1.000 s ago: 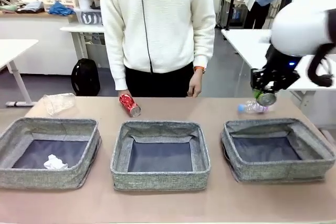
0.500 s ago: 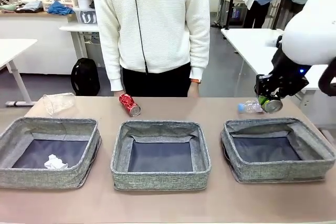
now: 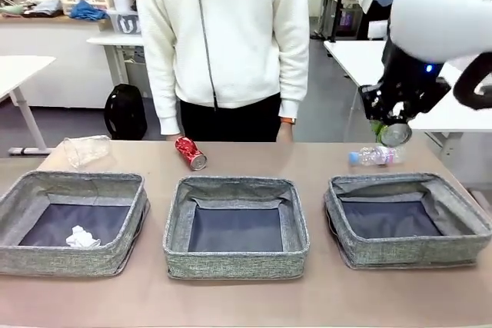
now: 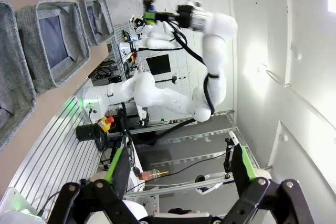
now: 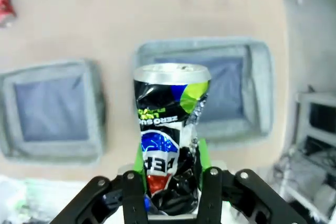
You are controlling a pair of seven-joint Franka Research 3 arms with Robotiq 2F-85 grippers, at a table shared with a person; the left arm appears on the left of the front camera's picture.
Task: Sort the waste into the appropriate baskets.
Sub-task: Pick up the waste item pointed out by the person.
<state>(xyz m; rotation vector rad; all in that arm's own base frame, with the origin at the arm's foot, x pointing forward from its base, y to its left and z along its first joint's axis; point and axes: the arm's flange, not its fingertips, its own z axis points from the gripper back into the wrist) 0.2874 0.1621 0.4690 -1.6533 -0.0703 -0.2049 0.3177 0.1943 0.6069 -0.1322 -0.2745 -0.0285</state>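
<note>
Front view: the right gripper [image 3: 390,127] hangs over the table's far right, clamped on the dark printed can [image 3: 396,135], above the small clear bottle [image 3: 373,157]; the red can [image 3: 190,153] lies far centre-left; the paper ball [image 3: 81,237] sits in the left basket [image 3: 15,255].
Left wrist view: the left gripper [image 4: 178,156] gapes wide.
Right wrist view: the dark printed can sits gripped between the pads, over the right basket [image 5: 260,87].
</note>
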